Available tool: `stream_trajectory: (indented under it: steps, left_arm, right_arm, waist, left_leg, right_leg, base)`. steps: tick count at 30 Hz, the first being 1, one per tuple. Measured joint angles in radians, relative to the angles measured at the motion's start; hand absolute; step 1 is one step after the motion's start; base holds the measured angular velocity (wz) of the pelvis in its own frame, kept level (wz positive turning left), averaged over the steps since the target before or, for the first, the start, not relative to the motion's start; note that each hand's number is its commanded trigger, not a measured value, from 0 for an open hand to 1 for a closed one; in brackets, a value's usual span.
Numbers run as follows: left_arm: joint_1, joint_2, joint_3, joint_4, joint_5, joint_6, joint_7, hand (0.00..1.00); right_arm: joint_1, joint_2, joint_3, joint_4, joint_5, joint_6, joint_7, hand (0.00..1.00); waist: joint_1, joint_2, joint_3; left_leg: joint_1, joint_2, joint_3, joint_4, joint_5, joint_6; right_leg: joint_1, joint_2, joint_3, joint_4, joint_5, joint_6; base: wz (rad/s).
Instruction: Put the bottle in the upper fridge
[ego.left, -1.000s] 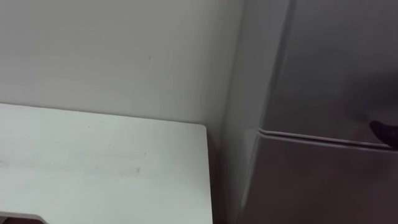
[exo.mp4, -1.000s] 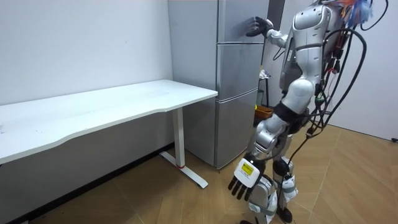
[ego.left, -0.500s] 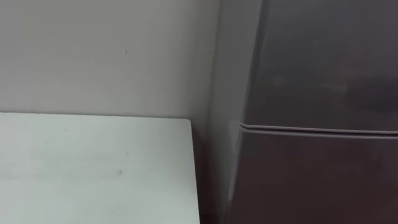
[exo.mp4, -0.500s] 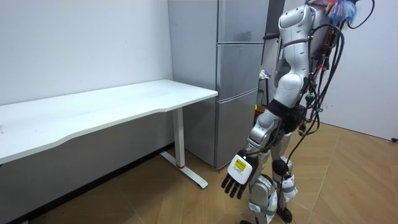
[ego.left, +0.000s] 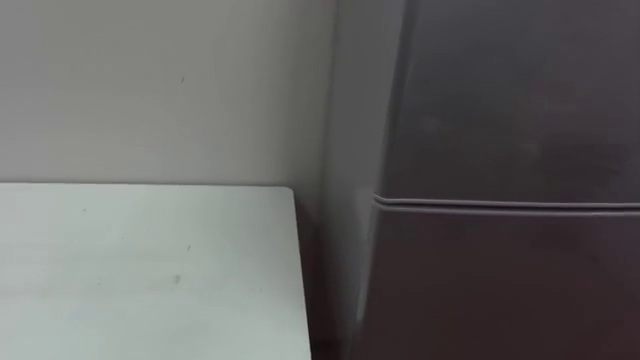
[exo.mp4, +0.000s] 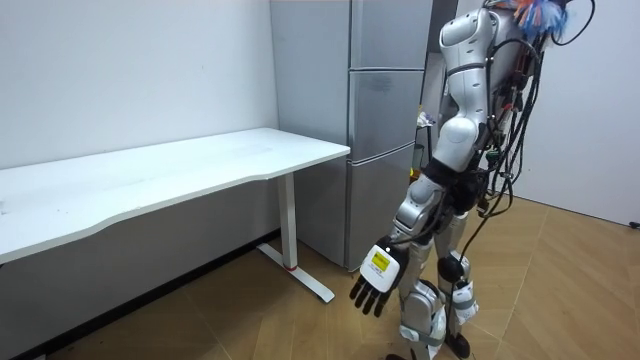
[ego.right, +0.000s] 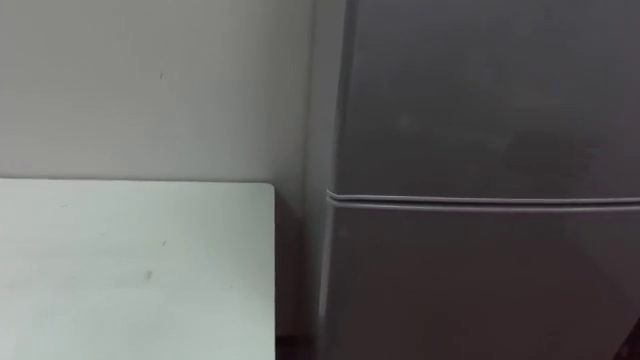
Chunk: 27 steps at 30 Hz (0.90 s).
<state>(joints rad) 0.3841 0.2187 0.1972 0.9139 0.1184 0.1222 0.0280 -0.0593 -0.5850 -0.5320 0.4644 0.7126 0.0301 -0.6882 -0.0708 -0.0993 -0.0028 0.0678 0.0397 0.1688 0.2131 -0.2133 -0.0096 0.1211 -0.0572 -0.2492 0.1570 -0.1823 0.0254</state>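
White desk (exo.mp4: 200, 165); pale wall (exo.mp4: 130, 70); wooden floor (exo.mp4: 560, 300)

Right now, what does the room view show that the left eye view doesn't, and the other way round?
The room view adds the robot standing at the fridge, its open left hand hanging low, the table leg and the wood floor. The left eye view adds a close look at the door seam across the shut fridge front. Both share the fridge, the white table and the wall.
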Motion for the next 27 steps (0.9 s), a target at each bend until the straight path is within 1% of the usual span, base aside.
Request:
stream_trajectory:
  steps: [1, 2, 3, 4, 5, 6, 7, 8, 10, 11, 13, 14, 16, 17, 19, 20, 21, 22, 23, 25, 27]
  left_arm:
    - [0.002, 0.0, 0.0, 0.001, -0.013, 0.001, 0.0, 0.0]
    - [0.001, 0.0, 0.0, 0.001, -0.022, 0.001, 0.0, 0.0]
    - [0.002, -0.002, 0.001, 0.0, -0.032, 0.001, 0.0, 0.0]
    - [0.0, -0.005, 0.0, 0.001, -0.049, 0.002, 0.0, 0.0]
    - [-0.001, -0.008, -0.001, 0.001, -0.051, 0.001, 0.0, 0.0]
    - [-0.003, -0.013, -0.001, 0.003, -0.053, 0.001, 0.0, 0.0]
    - [-0.005, -0.017, -0.001, 0.003, -0.053, 0.001, 0.001, 0.0]
    - [-0.006, -0.019, -0.001, 0.003, -0.053, 0.001, 0.002, 0.0]
    - [-0.008, -0.025, -0.002, 0.005, -0.067, 0.0, 0.012, 0.0]
    - [-0.009, -0.025, -0.001, 0.006, -0.067, 0.0, 0.012, 0.0]
    - [-0.008, -0.03, 0.0, 0.004, -0.065, 0.0, 0.012, 0.0]
    - [-0.008, -0.032, 0.0, 0.004, -0.065, 0.0, 0.012, 0.0]
    - [0.0, -0.037, 0.0, 0.006, -0.066, -0.001, 0.012, 0.0]
    - [0.002, -0.037, -0.001, 0.007, -0.066, -0.002, 0.012, 0.0]
    - [0.007, -0.041, -0.005, 0.011, -0.066, -0.003, 0.013, 0.0]
    - [0.007, -0.044, -0.005, 0.011, -0.067, -0.004, 0.013, 0.0]
    - [0.005, -0.05, -0.005, 0.012, -0.067, -0.008, 0.013, 0.0]
    - [-0.001, -0.056, -0.006, 0.017, -0.066, -0.015, 0.014, 0.0]
    - [-0.003, -0.06, -0.006, 0.021, -0.066, -0.021, 0.014, 0.0]
    - [-0.011, -0.077, -0.007, 0.032, -0.065, -0.046, 0.025, 0.0]
    - [-0.017, -0.079, -0.007, 0.044, -0.067, -0.059, 0.034, 0.0]
  right_arm:
    - [0.015, 0.005, 0.0, 0.031, 0.038, -0.012, -0.005, 0.0]
    - [0.026, 0.01, 0.0, 0.044, 0.055, -0.017, -0.008, 0.0]
    - [0.046, 0.03, -0.006, 0.058, 0.09, -0.021, -0.012, 0.0]
    - [0.065, 0.053, -0.009, 0.071, 0.123, -0.029, -0.012, 0.0]
    - [0.076, 0.065, -0.009, 0.076, 0.137, -0.032, -0.011, 0.0]
    - [0.1, 0.091, -0.01, 0.078, 0.163, -0.034, -0.012, 0.0]
    - [0.121, 0.12, -0.009, 0.078, 0.18, -0.036, -0.011, 0.0]
    - [0.129, 0.132, -0.008, 0.078, 0.193, -0.036, -0.011, 0.0]
    - [0.157, 0.18, 0.001, 0.097, 0.2, -0.04, -0.005, 0.0]
    - [0.161, 0.193, 0.001, 0.113, 0.196, -0.041, 0.0, 0.0]
    - [0.185, 0.239, 0.001, 0.164, 0.188, -0.041, 0.02, 0.0]
    - [0.195, 0.25, 0.001, 0.17, 0.186, -0.041, 0.025, 0.0]
    - [0.227, 0.283, 0.004, 0.202, 0.179, -0.042, 0.046, 0.0]
    - [0.24, 0.29, 0.011, 0.203, 0.178, -0.042, 0.049, 0.0]
    - [0.282, 0.311, 0.061, 0.241, 0.153, -0.055, 0.059, 0.0]
    - [0.289, 0.316, 0.076, 0.251, 0.145, -0.055, 0.059, 0.0]
    - [0.298, 0.328, 0.093, 0.262, 0.127, -0.055, 0.059, 0.0]
    - [0.303, 0.339, 0.123, 0.288, 0.064, -0.064, 0.062, 0.0]
    - [0.303, 0.345, 0.135, 0.305, 0.032, -0.07, 0.068, 0.0]
    - [0.307, 0.367, 0.173, 0.347, -0.054, -0.074, 0.087, 0.0]
    - [0.322, 0.382, 0.209, 0.348, -0.056, -0.075, 0.102, 0.0]
  waist:
    - [0.0, 0.006, 0.0025]
    - [0.0, 0.006, 0.0023]
    - [0.0, 0.008, 0.0025]
    - [-0.004, 0.009, 0.0009]
    - [-0.003, 0.011, 0.0]
    - [-0.002, 0.018, -0.0033]
    - [-0.001, 0.026, -0.0029]
    - [-0.001, 0.03, -0.0026]
    - [-0.004, 0.045, -0.0017]
    - [-0.004, 0.045, -0.0018]
    - [-0.004, 0.046, -0.0018]
    - [-0.003, 0.048, -0.0014]
    - [-0.003, 0.049, -0.0005]
    - [-0.002, 0.049, -0.0006]
    - [-0.001, 0.054, 0.0021]
    - [0.0, 0.053, 0.0019]
    - [0.006, 0.06, 0.0027]
    - [0.014, 0.065, 0.0021]
    - [0.017, 0.068, 0.0018]
    - [0.02, 0.079, 0.0006]
    - [0.021, 0.083, 0.0014]
  left_leg:
    - [-0.001, 0.0, 0.0, 0.0, -0.001, 0.0]
    - [-0.001, 0.0, 0.0, 0.0, -0.001, -0.001]
    - [-0.002, 0.001, 0.0, -0.001, -0.001, -0.001]
    - [-0.003, 0.002, 0.0, -0.001, -0.001, -0.002]
    - [-0.004, 0.002, 0.0, -0.001, -0.002, -0.002]
    - [-0.004, 0.001, 0.0, -0.001, -0.002, -0.002]
    - [-0.006, 0.001, 0.0, -0.001, -0.002, -0.002]
    - [-0.006, 0.001, 0.001, -0.002, -0.002, -0.002]
    - [-0.003, 0.001, 0.007, -0.008, -0.001, -0.002]
    - [-0.003, 0.001, 0.007, -0.008, -0.001, -0.002]
    - [0.0, 0.0, 0.007, -0.01, -0.001, -0.002]
    - [0.0, 0.0, 0.007, -0.01, -0.002, -0.002]
    - [0.001, -0.001, 0.007, -0.014, -0.002, -0.002]
    - [0.002, -0.001, 0.008, -0.014, -0.002, -0.002]
    - [0.003, -0.001, 0.008, -0.014, -0.002, -0.002]
    - [0.003, -0.001, 0.009, -0.014, -0.002, -0.002]
    - [0.004, 0.0, 0.014, -0.015, -0.002, -0.003]
    - [0.007, 0.001, 0.021, -0.017, -0.003, -0.004]
    - [0.008, 0.001, 0.024, -0.018, -0.003, -0.004]
    - [0.014, 0.001, 0.032, -0.023, -0.004, -0.003]
    - [0.014, 0.001, 0.032, -0.024, -0.004, -0.003]
  right_leg:
    - [0.001, 0.001, -0.001, -0.004, 0.001, 0.0]
    - [0.001, 0.001, -0.001, -0.004, 0.001, 0.0]
    - [-0.001, 0.002, -0.001, -0.005, 0.001, 0.0]
    - [-0.002, 0.003, -0.001, -0.006, 0.001, 0.0]
    - [-0.003, 0.003, -0.002, -0.006, 0.001, 0.0]
    - [-0.007, 0.002, -0.002, -0.005, 0.001, 0.0]
    - [-0.01, 0.002, -0.002, -0.003, 0.0, 0.0]
    - [-0.012, 0.002, -0.001, -0.002, 0.0, 0.0]
    - [-0.009, 0.001, 0.001, 0.0, -0.001, 0.0]
    - [-0.008, 0.001, 0.001, 0.0, -0.002, 0.0]
    - [-0.008, 0.0, 0.001, -0.001, -0.004, 0.0]
    - [-0.008, 0.0, 0.001, -0.001, -0.004, 0.001]
    - [-0.008, 0.0, 0.003, -0.002, -0.005, 0.001]
    - [-0.008, 0.0, 0.003, -0.002, -0.006, 0.001]
    - [-0.006, 0.0, 0.003, -0.002, -0.007, 0.001]
    - [-0.006, 0.0, 0.004, -0.002, -0.007, 0.001]
    - [-0.009, 0.0, 0.009, 0.0, -0.008, 0.001]
    - [-0.014, 0.001, 0.024, -0.001, -0.008, 0.001]
    - [-0.015, 0.002, 0.027, -0.001, -0.008, 0.001]
    - [-0.016, 0.001, 0.031, 0.001, -0.009, 0.001]
    - [-0.018, 0.001, 0.031, 0.004, -0.01, 0.001]
  base:
    - [0.0]
    - [0.0]
    - [0.0]
    - [0.0]
    - [0.0]
    - [0.0]
    - [0.0]
    - [-0.05]
    - [-0.04]
    - [0.0]
    - [0.0]
    - [0.0]
    - [0.0]
    - [0.0]
    - [0.0]
    - [-0.05]
    - [-0.16]
    - [-0.2]
    - [-0.18]
    - [-0.09]
    - [-0.02]
